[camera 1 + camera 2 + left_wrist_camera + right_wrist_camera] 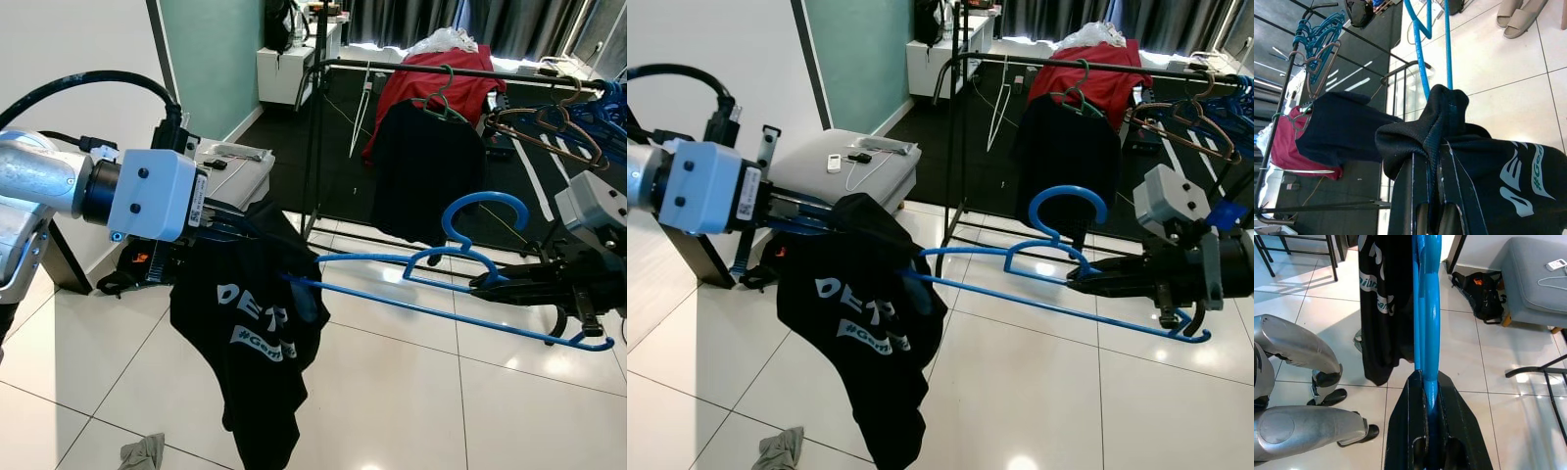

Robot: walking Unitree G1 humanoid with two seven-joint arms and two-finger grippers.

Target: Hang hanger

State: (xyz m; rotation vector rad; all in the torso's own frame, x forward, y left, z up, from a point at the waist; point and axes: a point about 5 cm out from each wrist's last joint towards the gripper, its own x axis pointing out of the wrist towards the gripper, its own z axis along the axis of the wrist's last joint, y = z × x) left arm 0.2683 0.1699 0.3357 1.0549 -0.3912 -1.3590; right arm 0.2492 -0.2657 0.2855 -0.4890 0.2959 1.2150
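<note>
The right tool (1087,284) is clenched on the blue hanger (1038,279), gripping it at the arm end near the hook; the right wrist view shows the blue plastic pinched between the two black fingers. Held this way, the hanger lies nearly flat, with its hook (1063,208) rising toward 12 o'clock, probably so the far arm can be fed sideways into the garment.

The left tool (1432,196) is clenched on a bunched fold of the black T-shirt (250,333), at what looks like the collar or shoulder. The cloth wraps the hanger's far tip where the two meet, and the rest of the shirt hangs freely toward 6 o'clock, its white lettering facing out. Holding the fabric high likely keeps the shirt from slipping off the hanger's arm while it is dressed onto it.

Beyond the tools, at 12 to 1 o'clock, stands the black clothes rack (411,67), already carrying a dark garment (423,166), a red garment (436,88) and some empty hangers (554,127). The blue hanger is well apart from the rail, so hanging is not yet done; I judge the shirt must first be seated on the hanger.

A grey ottoman (847,166) sits at 10 o'clock, and a grey rag (144,452) lies on the tiled floor (392,392) at 7 o'clock.
</note>
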